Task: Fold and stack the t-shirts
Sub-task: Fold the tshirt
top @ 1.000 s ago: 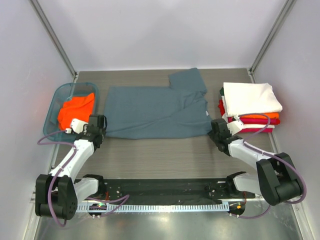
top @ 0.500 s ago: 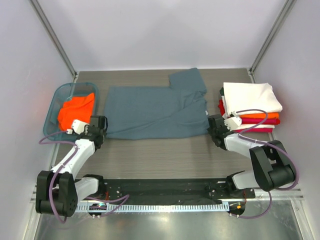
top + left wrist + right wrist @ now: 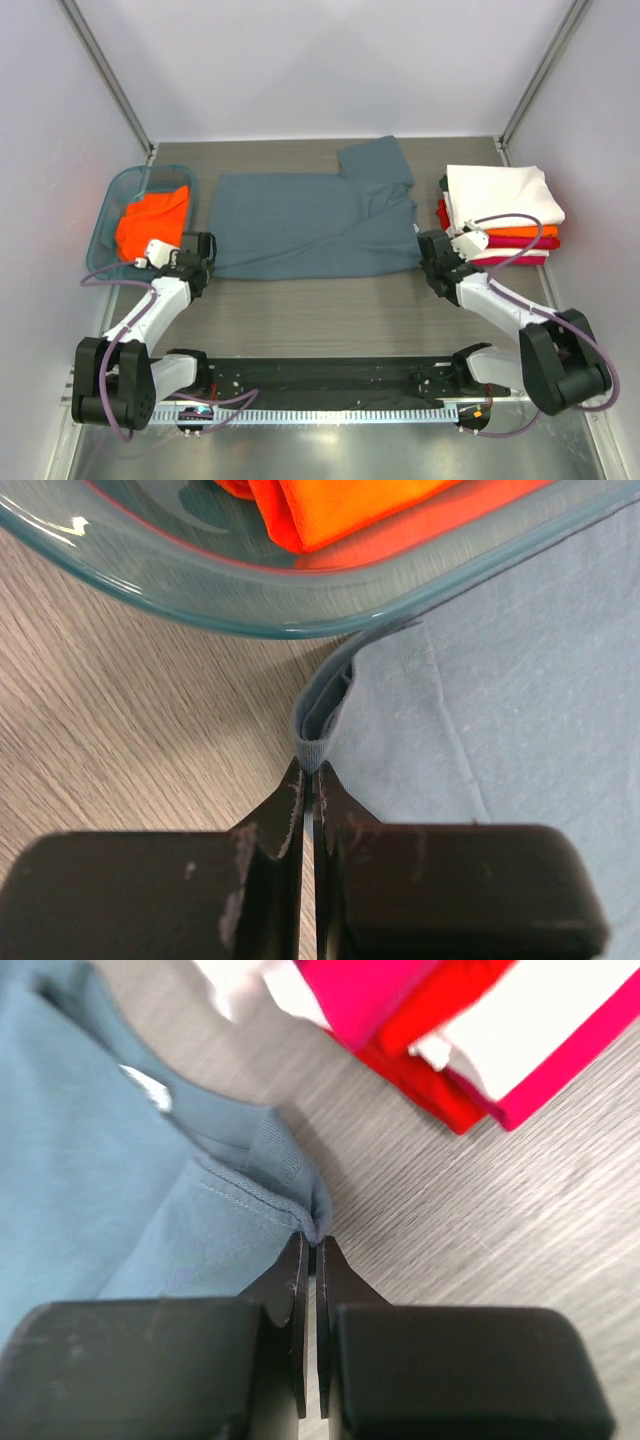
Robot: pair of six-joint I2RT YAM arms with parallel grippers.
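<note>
A slate blue-grey t-shirt (image 3: 310,222) lies spread across the middle of the table, one sleeve pointing to the back. My left gripper (image 3: 200,262) is shut on its near left corner, a pinched hem fold (image 3: 318,730). My right gripper (image 3: 428,258) is shut on its near right corner (image 3: 305,1205), close to the white neck label (image 3: 145,1086). A folded stack (image 3: 500,215) of white, orange and red t-shirts sits at the right. An orange t-shirt (image 3: 150,222) lies in the basket.
A teal translucent basket (image 3: 112,196) stands at the left, its rim (image 3: 200,605) just beyond my left fingers. The folded stack's red and pink edges (image 3: 470,1050) lie just beyond my right fingers. Grey walls enclose the table.
My right gripper has shifted slightly at the shirt's right corner, its cable swinging. The shirt's near right edge has moved a little. My left gripper has barely moved.
</note>
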